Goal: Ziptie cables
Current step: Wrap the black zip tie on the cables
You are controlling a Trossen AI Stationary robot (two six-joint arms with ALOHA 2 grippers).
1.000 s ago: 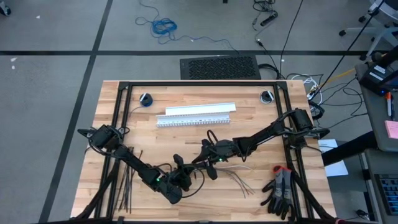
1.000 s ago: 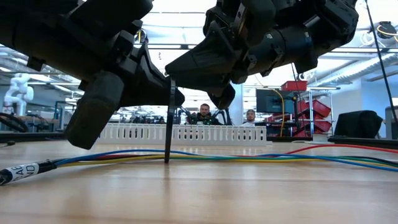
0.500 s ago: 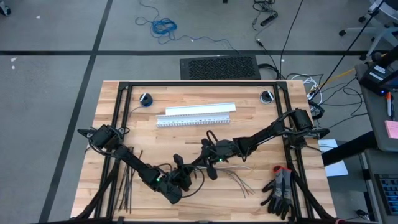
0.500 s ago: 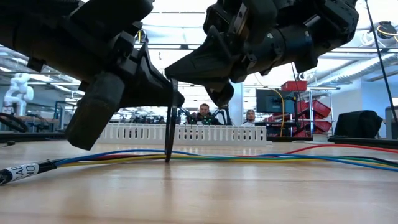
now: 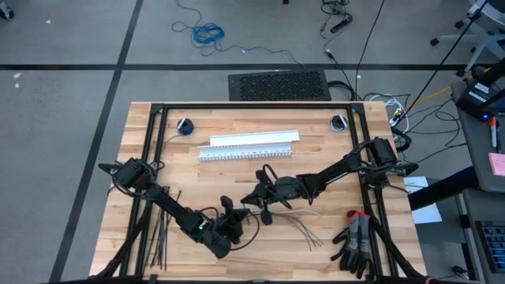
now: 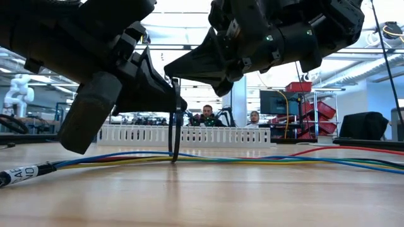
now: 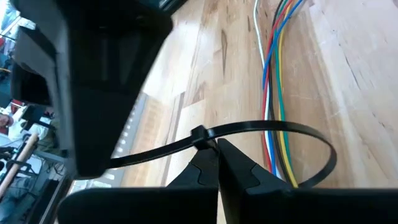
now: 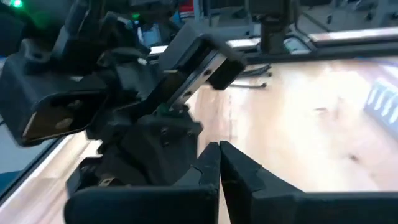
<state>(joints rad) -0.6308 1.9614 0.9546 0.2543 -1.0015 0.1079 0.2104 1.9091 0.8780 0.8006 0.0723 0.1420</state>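
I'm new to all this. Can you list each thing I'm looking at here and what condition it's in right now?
Ziptie: looped around the cables, tail through its head.
Cables: lying flat on the table, inside the loop.
Left gripper: shut on the ziptie at its head.
Right gripper: shut, close by the left one.
Spare zipties: lying loose by the left arm.
White slotted channel: lying flat, untouched.
Gloves: lying at the table's right corner.

The left gripper (image 7: 217, 149), jaws pressed together, pinches the head of a black ziptie (image 7: 292, 129) looped around the cables (image 7: 273, 93), coloured wires running along the wooden tabletop (image 7: 348, 68), near a white slotted channel (image 7: 127, 140)
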